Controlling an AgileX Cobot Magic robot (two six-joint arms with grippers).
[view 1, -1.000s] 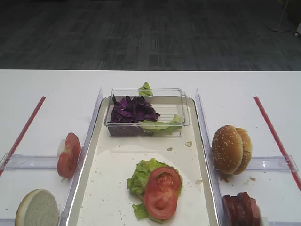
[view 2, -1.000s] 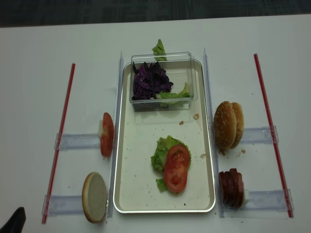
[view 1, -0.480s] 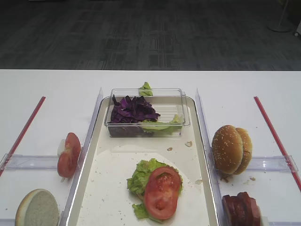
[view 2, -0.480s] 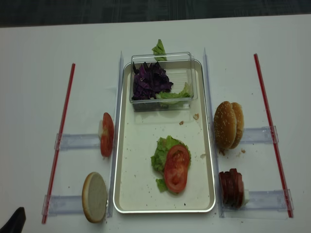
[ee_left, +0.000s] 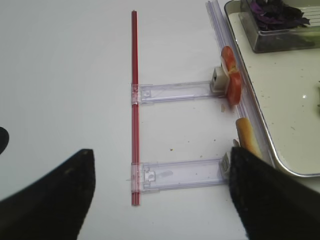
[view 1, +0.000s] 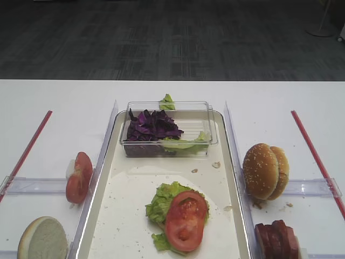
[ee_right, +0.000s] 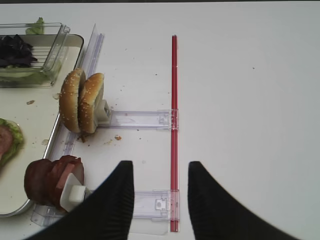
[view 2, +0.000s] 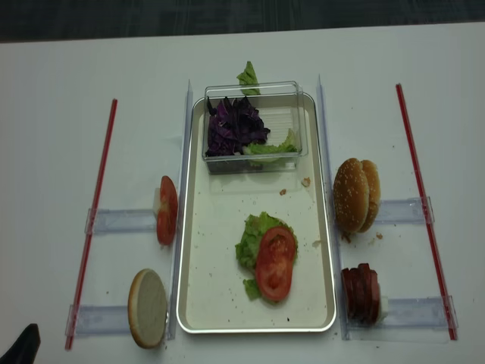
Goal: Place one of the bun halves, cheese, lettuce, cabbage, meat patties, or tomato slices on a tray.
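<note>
Left gripper hangs spread wide and empty above the white table; right gripper likewise parted, holding nothing. From the left: tomato slices on edge in a clear rack, probably soft, slippery, best pinched gently across the flat faces. One slice already lies on lettuce in the tray. Dark carpeted floor lies beyond.

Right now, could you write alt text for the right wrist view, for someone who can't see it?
Two dark open fingers hover above a white table, nothing between them. To their left, sesame bun halves and dark meat patties stand on edge in clear holders beside a tray. A red strip runs down the table.
</note>
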